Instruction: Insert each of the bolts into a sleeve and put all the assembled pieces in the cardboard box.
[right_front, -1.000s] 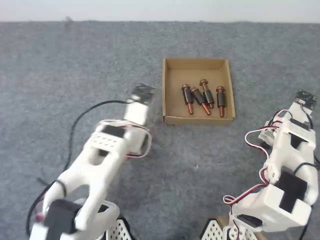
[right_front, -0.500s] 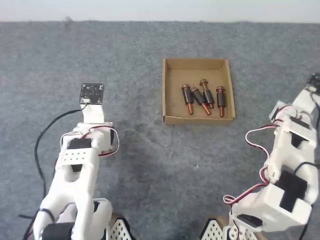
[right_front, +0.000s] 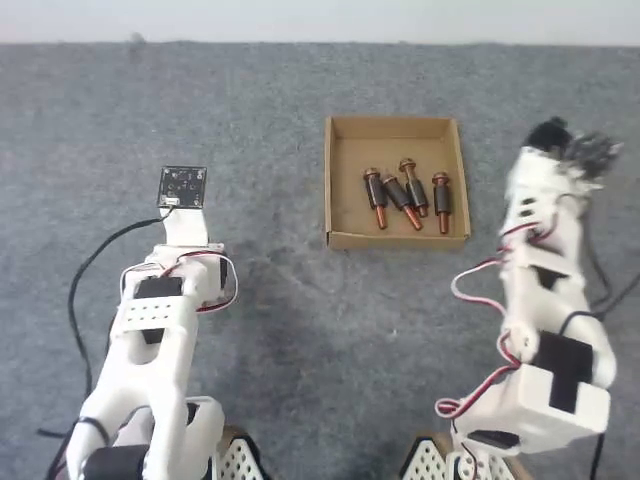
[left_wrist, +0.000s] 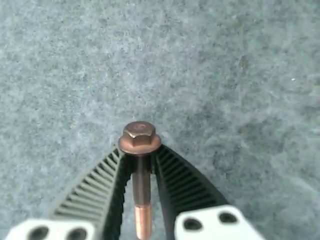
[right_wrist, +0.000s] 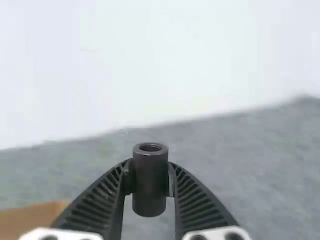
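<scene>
While the left gripper (left_wrist: 141, 156) is clamped on a copper-coloured bolt (left_wrist: 141, 182), whose hexagonal head stands just past the fingertips and whose shank runs back between the jaws, the right gripper (right_wrist: 150, 171) is clamped on a dark sleeve (right_wrist: 150, 182) with its open bore at the far end. The bolt is held above the grey carpeted table (right_front: 250, 100). The cardboard box (right_front: 394, 126) sits on that table between the two arms, towards the far side. Four assembled pieces (right_front: 405, 200) lie inside it, side by side in its near half, each a dark sleeve on a copper bolt. In the high view the left arm (right_front: 165, 300) stands well apart from the box, and the right arm (right_front: 545, 250) stands just beside the box's right wall, its tip blurred.
</scene>
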